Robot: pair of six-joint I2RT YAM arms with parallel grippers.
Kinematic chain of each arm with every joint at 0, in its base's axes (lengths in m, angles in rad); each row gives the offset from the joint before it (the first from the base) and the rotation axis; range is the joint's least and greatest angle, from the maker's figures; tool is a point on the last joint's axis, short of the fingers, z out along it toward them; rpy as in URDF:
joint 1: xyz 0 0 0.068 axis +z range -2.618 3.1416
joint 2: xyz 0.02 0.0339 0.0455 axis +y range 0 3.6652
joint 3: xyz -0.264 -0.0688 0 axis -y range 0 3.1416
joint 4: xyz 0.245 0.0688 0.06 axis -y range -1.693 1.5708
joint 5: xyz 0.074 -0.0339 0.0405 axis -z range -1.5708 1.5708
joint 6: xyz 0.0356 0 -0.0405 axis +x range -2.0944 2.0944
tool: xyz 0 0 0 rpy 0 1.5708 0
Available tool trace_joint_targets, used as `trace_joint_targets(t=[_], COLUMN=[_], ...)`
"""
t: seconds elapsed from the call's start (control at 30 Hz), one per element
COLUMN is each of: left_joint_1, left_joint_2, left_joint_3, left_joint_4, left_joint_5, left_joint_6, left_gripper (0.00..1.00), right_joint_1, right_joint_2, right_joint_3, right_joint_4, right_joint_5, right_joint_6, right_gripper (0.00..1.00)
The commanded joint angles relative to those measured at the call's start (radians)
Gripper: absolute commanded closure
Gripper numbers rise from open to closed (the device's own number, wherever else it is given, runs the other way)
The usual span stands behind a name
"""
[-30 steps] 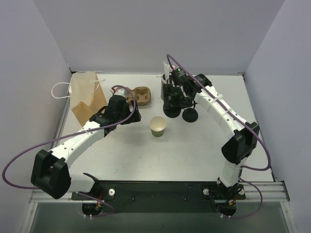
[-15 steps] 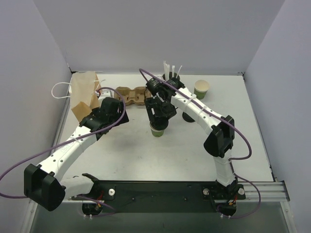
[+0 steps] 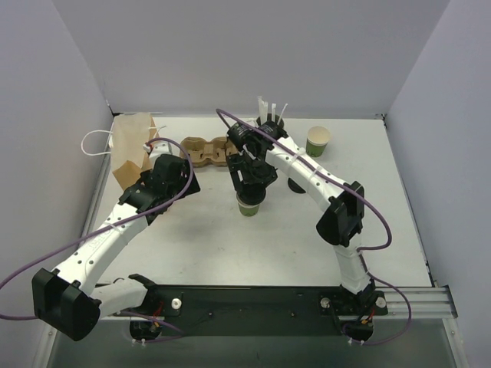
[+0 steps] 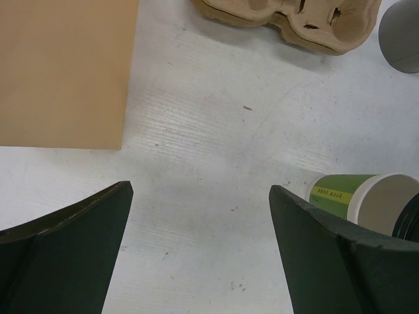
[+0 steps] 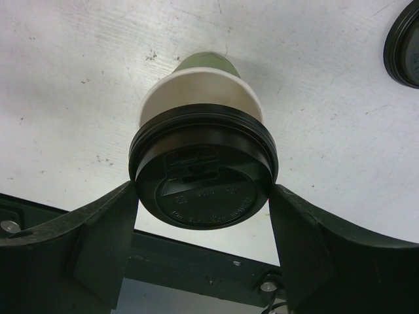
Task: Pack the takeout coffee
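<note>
The green cup [image 3: 249, 205] stands upright near the middle of the table [image 3: 222, 241], and the right gripper [image 5: 203, 196] hangs directly over it. Its two fingers are closed in on the black lid [image 5: 203, 173], one pad pressed to each side of the lid's rim. In the right wrist view the lid sits at the cup's mouth but a band of the cream inner wall shows beyond its far edge, so it looks tilted or not fully seated. Whether it is snapped on anywhere cannot be told. The left gripper [image 4: 200, 190] hovers well above bare table at about 9 o'clock from the cup, fingers spread wide with nothing between them. The cup's green side and pale rim show at the lower right of its wrist view. From the cup, the brown pulp drink carrier [image 3: 205, 151] lies at 11 o'clock, well apart. The tan paper bag [image 3: 132, 149] stands farther out at 10 o'clock near the table's left edge. A grey straw holder [image 3: 270, 120] with white straws stands at 12 o'clock near the back. A second, lidless green cup [image 3: 318, 140] stands at 2 o'clock, and a spare black lid [image 5: 407, 42] lies flat at 3 o'clock, near but apart.
</note>
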Motion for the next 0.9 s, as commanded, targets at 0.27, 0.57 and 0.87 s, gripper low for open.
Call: trace_joint_targets(t=[0.27,0.57,0.87], left_joint_1=[0.007,0.013,0.013], left_joint_2=[-0.009,0.0,0.009], left_joint_3=[0.003,-0.003,-0.006], left_joint_4=[0.036,0.05,0.063], left_joint_5=[0.03,0.051,0.065], left_joint_6=[0.011,0.016,0.019], left_gripper=[0.03,0.03,0.03], right_joint_1=[0.008,0.017,0.016], right_joint_2=[0.076,0.096,0.102], right_joint_3=[0.055,0.06,0.083], right_joint_4=[-0.053,-0.052,-0.053], right_joint_5=[0.041,0.056,0.058], right_joint_6=[-0.018,-0.016,-0.016], right_gripper=[0.32,0.31,0.31])
